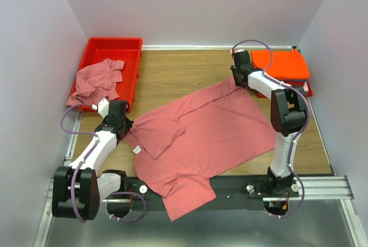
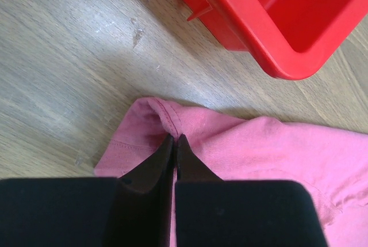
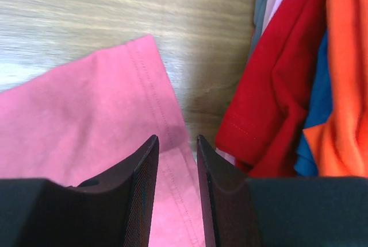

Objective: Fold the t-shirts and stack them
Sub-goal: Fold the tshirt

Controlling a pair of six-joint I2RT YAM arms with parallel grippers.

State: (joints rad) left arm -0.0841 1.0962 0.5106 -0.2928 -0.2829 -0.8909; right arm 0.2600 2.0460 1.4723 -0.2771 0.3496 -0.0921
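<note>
T-shirt (image 1: 218, 126) spread diagonally: collar near-left, hem far-right, perhaps between right fingers (image 3: 142, 192).

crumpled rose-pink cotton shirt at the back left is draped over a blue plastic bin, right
Not blue: the plastic bin is red, as the top external view shows. The crumpled rose-pink cotton shirt is draped over it at the back left.

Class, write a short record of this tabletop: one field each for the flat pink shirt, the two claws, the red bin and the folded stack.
Flat shirt: dusty pink, spread mid-table, one sleeve folded inward
Left claw: shut on that shirt's edge
Right claw: open, straddling its far corner
Red bin: back left, crumpled pink shirt draped over its rim
Stack: back right, orange shirt on top
</note>
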